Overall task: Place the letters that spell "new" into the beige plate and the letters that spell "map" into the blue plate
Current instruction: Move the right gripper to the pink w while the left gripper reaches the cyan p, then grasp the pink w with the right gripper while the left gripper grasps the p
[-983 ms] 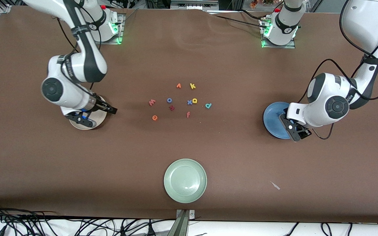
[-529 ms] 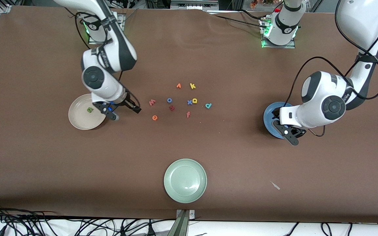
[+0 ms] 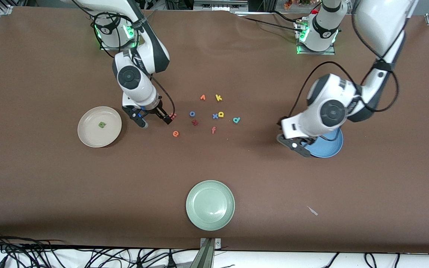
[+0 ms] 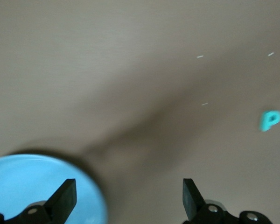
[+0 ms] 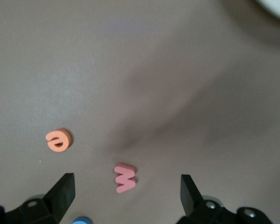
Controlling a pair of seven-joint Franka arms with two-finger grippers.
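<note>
High front camera facing the robots; downward wrist cameras (close), sharing its pinkish-red w (image 5: pixel 125 178) and blue plate (image 4: pixel 23 184).

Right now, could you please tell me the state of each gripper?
Left gripper: open, empty, over the table beside the round blue plate.
Right gripper: open, empty, over the pinkish-red foam letter w.

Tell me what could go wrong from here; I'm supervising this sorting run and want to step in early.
1. The open right gripper is over the pink w, with the orange e close by; a slightly off descent might nudge one aside.
2. The yellow a sits right by the blue x, so grasping it could drag the x.
3. The open left gripper hangs at the blue plate rim and could clip it.
</note>
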